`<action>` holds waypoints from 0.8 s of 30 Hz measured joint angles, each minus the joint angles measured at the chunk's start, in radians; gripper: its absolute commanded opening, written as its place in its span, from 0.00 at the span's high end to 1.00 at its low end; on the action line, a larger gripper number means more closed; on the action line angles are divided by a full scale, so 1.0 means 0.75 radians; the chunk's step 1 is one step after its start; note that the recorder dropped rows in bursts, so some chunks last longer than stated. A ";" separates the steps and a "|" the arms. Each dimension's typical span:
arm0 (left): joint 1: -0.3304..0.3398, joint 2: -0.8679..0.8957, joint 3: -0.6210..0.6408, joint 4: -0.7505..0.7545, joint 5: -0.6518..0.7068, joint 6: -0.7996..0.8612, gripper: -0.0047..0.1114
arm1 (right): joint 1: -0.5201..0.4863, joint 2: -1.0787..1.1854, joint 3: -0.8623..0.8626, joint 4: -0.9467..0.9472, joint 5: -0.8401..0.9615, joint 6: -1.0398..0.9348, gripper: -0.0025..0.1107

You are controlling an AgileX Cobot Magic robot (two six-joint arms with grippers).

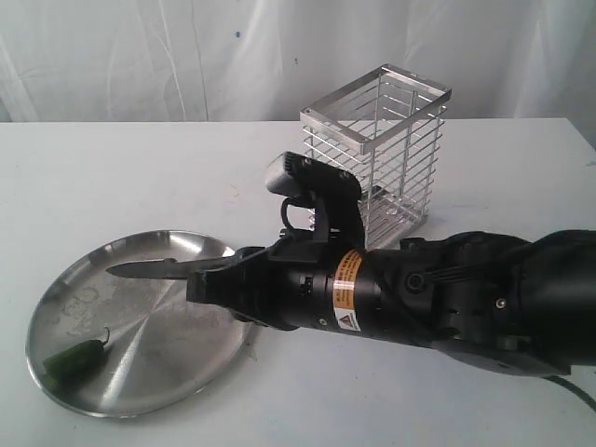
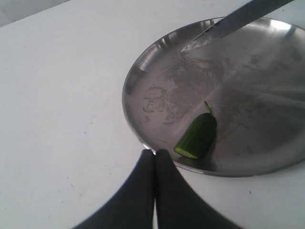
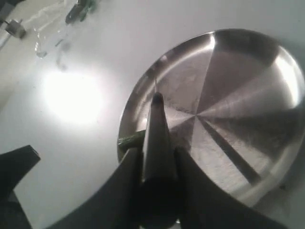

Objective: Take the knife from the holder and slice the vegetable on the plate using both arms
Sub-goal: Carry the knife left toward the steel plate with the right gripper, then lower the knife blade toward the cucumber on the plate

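The steel plate (image 1: pixel 140 391) lies at the front left of the white table. A short dark green vegetable (image 1: pixel 74 357) rests near its left rim, its pale cut face showing in the left wrist view (image 2: pixel 198 136). My right gripper (image 1: pixel 200 279) is shut on the handle of the knife (image 1: pixel 144 270). The silver blade hangs level above the plate and points left, clear of the vegetable. In the right wrist view the knife (image 3: pixel 155 133) sits between both fingers (image 3: pixel 131 167). My left gripper (image 2: pixel 155 153) is shut and empty away from the plate, off to the side of the vegetable. It is outside the exterior view.
The silver wire holder (image 1: pixel 377 154) stands empty behind the right arm, at mid table. A white curtain hangs behind the table. A black shape (image 3: pixel 16 164) shows at the edge of the right wrist view; I cannot tell what it is.
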 measured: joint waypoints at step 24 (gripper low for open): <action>0.000 0.000 0.000 0.000 0.000 0.000 0.96 | -0.035 0.235 0.187 0.254 -0.381 0.395 0.98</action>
